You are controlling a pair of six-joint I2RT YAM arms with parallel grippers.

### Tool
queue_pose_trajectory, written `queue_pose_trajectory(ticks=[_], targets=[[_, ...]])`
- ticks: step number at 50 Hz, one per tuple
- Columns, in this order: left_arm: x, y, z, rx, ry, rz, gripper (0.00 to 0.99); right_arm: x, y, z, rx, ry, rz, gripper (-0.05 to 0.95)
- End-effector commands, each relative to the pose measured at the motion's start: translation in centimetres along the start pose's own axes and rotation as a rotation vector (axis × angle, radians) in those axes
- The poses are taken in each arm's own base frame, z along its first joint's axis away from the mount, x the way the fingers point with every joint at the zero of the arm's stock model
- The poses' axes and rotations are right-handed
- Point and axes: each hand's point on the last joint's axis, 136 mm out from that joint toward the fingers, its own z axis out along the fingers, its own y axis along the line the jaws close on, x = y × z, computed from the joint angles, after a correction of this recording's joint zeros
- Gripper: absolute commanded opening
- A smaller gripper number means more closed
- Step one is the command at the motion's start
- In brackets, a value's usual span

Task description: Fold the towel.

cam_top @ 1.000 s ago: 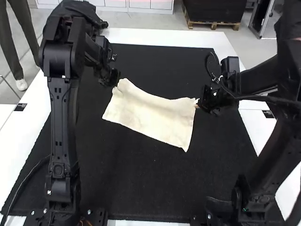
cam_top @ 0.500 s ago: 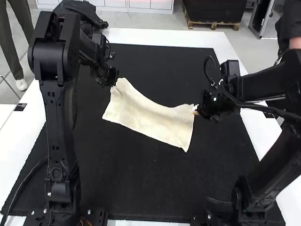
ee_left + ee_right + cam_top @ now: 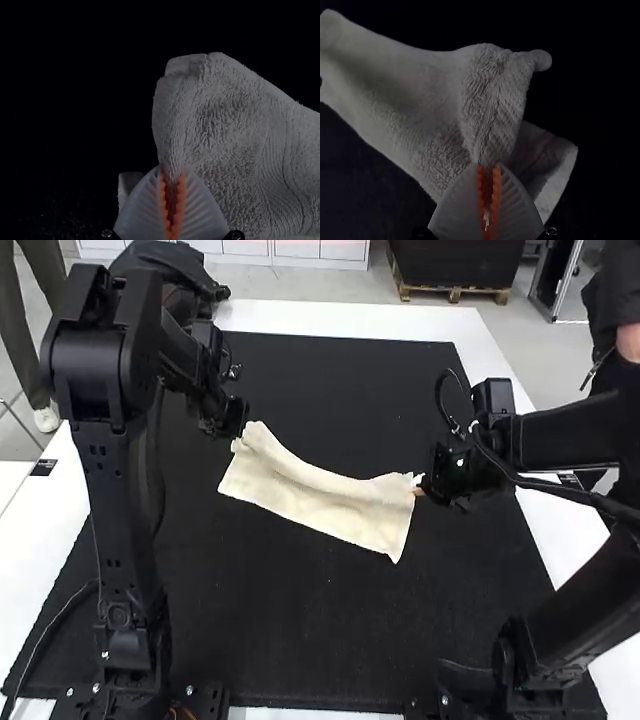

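Black matting (image 3: 320,650) covers much of the white table (image 3: 345,318). On it lies the cream towel (image 3: 318,502), its near side spread out and its far side raised, dipping between two pinched ends. The left gripper (image 3: 240,433) is closed on one end, the right gripper (image 3: 420,486) on the other, cloth gathered between the orange pads (image 3: 183,192) of each.

high view bright; both wrist views dim (backgrounds nearly black).
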Motion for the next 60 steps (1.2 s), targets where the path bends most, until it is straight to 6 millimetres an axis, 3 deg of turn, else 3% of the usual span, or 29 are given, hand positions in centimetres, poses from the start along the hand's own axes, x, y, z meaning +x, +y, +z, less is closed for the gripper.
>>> queue_pose_trajectory(ticks=[1,37,46,50,53,60], targets=[[-0.4,0.8,-1.5,-0.028,-0.031,-0.018,0.028,-0.3,0.7,-0.7,-0.021,-0.022,-0.02,-0.02],[4.5,2.0,-2.5,-0.077,-0.01,-0.056,0.028,2.6,-0.6,-0.5,0.009,0.025,-0.01,-0.02],[5.3,1.9,-2.2,-0.085,-0.022,-0.051,0.028,2.3,-1.2,-0.4,0.041,0.0,-0.018,-0.01],[5.5,2.0,-2.1,-0.092,-0.027,-0.059,0.059,2.2,-1.7,-0.4,0.064,-0.01,-0.022,0.09],[5.8,2.0,-2.0,-0.094,-0.024,-0.061,0.157,2.2,-2.1,-0.4,0.085,-0.019,-0.024,0.27],[6.4,2.1,-1.9,-0.097,-0.018,-0.065,0.444,2.1,-2.5,-0.3,0.109,-0.026,-0.025,0.57]])
